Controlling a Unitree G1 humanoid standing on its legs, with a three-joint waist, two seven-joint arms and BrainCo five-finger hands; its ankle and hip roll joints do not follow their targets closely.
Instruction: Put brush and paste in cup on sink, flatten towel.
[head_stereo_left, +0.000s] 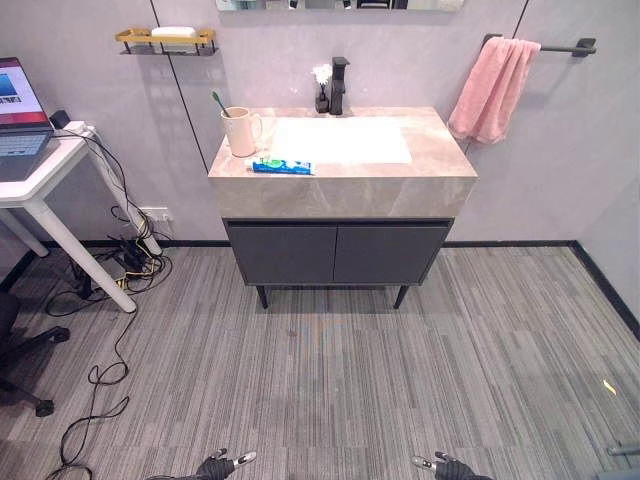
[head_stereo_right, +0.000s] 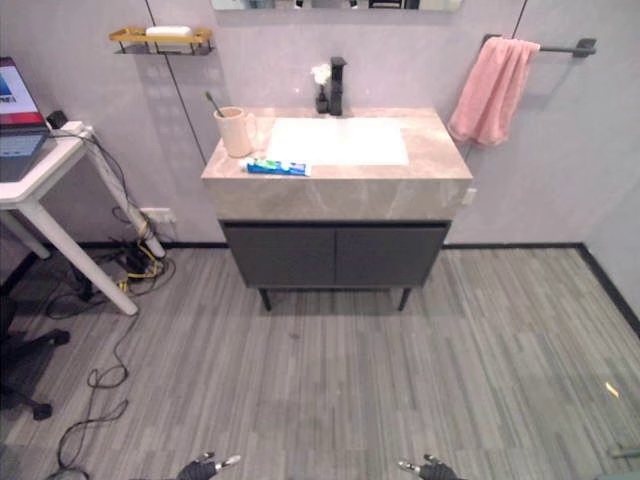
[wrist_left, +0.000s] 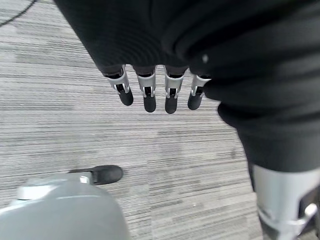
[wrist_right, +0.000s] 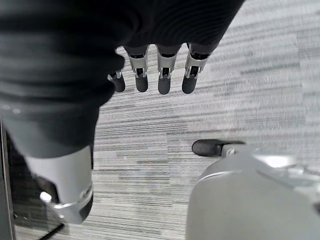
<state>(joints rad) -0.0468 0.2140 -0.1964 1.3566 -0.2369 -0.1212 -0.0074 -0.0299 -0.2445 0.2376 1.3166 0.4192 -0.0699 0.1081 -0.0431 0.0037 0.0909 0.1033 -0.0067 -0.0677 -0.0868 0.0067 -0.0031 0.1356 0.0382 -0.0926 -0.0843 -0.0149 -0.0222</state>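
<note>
Both hands, left hand (wrist_left: 157, 92) and right hand (wrist_right: 160, 75), hang empty with fingers relaxed; green-handled toothbrush (head_stereo_left: 217, 100) already stands in beige ceramic cup (head_stereo_left: 240, 131), blue toothpaste tube (head_stereo_left: 281, 166) lies at cup's five o'clock, bunched pink towel (head_stereo_left: 492, 88) at two o'clock awaits flattening.

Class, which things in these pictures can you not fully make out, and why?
- Toothbrush: its handle is hidden inside the cup, head views.
- Mirror: cut off by the top edge.
- Laptop: cut off by the left edge.
- Item on the gold shelf: too small to identify.

Bare counter (head_stereo_left: 440, 150) right of the basin (head_stereo_left: 340, 140) — cup (head_stereo_left: 240, 131) and paste (head_stereo_left: 282, 167) crowding the left.
</note>
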